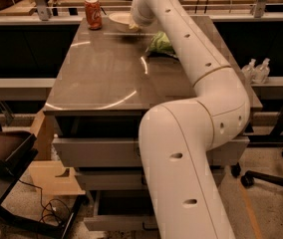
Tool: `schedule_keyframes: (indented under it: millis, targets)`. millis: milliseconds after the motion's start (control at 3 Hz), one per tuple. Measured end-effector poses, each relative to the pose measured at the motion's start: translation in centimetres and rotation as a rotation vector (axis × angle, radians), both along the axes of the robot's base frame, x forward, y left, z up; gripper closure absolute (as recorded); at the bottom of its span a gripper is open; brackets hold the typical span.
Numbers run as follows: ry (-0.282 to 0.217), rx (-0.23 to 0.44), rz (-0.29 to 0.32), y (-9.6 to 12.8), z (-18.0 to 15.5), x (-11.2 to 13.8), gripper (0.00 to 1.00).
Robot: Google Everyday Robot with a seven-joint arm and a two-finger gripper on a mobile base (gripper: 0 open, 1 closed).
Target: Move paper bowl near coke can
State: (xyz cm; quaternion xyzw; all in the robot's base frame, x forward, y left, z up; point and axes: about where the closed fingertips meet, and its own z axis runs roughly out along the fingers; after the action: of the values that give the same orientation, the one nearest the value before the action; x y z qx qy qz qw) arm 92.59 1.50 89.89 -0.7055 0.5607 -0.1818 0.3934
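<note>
touching the end effector (133,26): shallow off-white paper bowl (119,18) (near coke can (93,13)).

The desk (106,73) has a smooth grey-brown top, glossy enough to carry curved streaks of light. At the desk's far end the coke can (93,13) looks like shiny red metal, the paper bowl (119,18) matt off-white paper, the snack bag (160,44) crinkled green plastic. The arm (201,133) is smooth cream plastic with a satin sheen; its hand (134,26) is over the desk's far end.
</note>
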Motion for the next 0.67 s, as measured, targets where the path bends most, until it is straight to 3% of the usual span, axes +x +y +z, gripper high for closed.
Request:
schedule_keyframes:
  millis: [667]
  targets:
    - [0.002,-0.037,0.021,2.9,-0.4,0.3,1.00]
